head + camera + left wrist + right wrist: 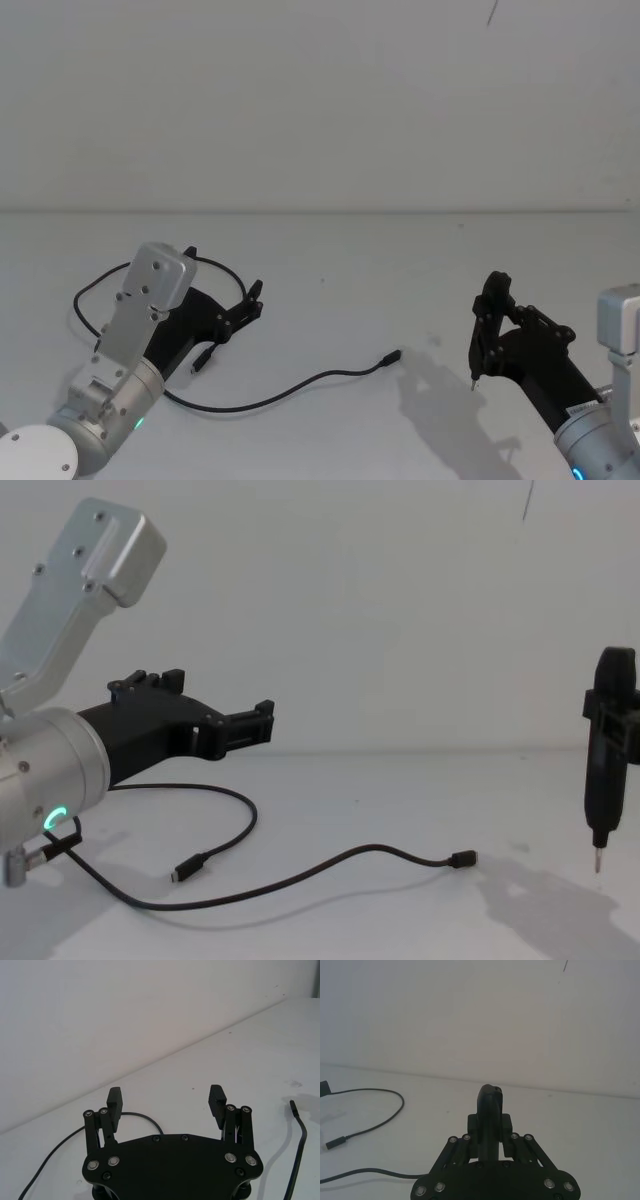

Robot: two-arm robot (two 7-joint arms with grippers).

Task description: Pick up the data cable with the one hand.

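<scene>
Free bench [420, 270] lies between your arms, crossed only by the data cable [300, 385]. Your left claw [166, 1096], jaws spread, hangs clear above its loop. The pen tool [608, 750] in your right claw [490, 1132] stands tip-down, well apart from the nearer plug [392, 357].

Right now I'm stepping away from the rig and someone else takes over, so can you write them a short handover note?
Left hand: open, holding nothing, raised above the table over the cable's loop.
Right hand: shut on a pen-shaped tool, held upright well to the right of the cable.
Data cable: lying loose on the white table, both plugs free.
Done: only the pen-shaped tool grasped so far.
Left to do: lower the left hand, close on the cable and lift it.
</scene>
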